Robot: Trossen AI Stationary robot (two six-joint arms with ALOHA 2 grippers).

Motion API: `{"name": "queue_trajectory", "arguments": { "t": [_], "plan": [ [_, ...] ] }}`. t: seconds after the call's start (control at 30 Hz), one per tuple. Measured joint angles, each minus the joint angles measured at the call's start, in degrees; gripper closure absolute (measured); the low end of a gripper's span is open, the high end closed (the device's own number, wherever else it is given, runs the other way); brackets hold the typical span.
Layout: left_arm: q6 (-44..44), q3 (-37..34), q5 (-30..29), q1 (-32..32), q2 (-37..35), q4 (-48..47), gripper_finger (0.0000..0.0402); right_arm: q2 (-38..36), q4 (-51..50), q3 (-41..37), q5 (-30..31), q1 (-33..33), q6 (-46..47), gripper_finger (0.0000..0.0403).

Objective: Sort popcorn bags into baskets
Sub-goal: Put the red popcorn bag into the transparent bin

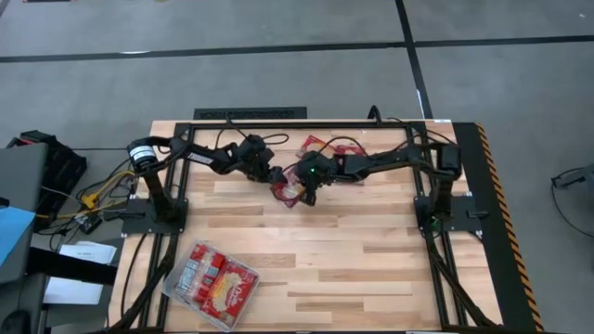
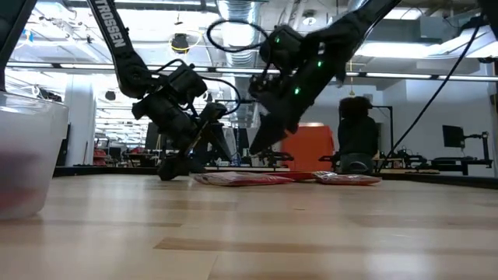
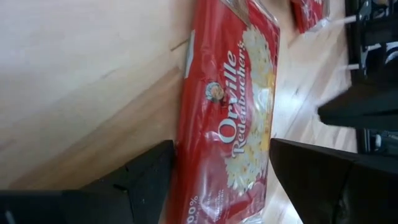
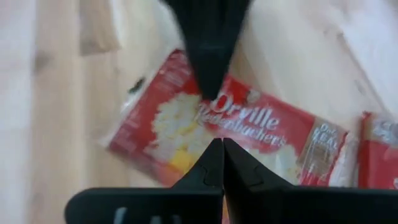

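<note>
A red popcorn bag [image 3: 227, 124] lies flat on the table at its middle [image 1: 290, 193]. My left gripper [image 3: 221, 180] is open and low at the table [image 2: 175, 167], with one finger on each side of that bag's near end. My right gripper [image 4: 222, 163] is shut and hangs above the same bag [image 4: 217, 130], clear of it in the low view [image 2: 257, 144]. More red bags lie beside it [image 3: 311, 12] [image 4: 379, 155] and toward the far edge [image 1: 325, 147]. The clear basket [image 1: 172, 283] sits near the table's near-left corner with several bags in it. My left gripper has its two open fingers [image 3: 149, 180] along the long edges of the flat bag's near end [image 3: 186, 186], coming in low and along its length. The bag lies flat on the wood. I cannot tell whether the fingers touch it.
Both arms meet over the table's middle, grippers close together; the left arm's dark finger [image 4: 208, 43] shows in the right wrist view. Bare wood spreads between the bags and the basket [image 2: 23, 155]. Black frame rails edge the table [image 1: 464, 213].
</note>
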Motion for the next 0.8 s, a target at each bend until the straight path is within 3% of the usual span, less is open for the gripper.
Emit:
{"name": "queue_trajectory", "arguments": {
  "t": [0.17, 0.57, 0.8],
  "plan": [
    [0.1, 0.0, -0.8, -0.5, 0.0, 0.0, 0.0139, 0.5, -8.0, -0.3, 0.0, 2.1, -0.3, 0.0384],
    [-0.4, -0.1, -1.5, -1.6, 0.1, 0.3, 0.0139, 9.3, -0.2, 1.4, -0.3, 2.8, -0.7, 0.0377],
    [-0.4, -0.1, -1.3, -1.8, 0.1, 0.3, 0.0147, 10.2, -0.1, 4.2, -0.8, 1.8, -2.8, 0.0386]
  ]
}}
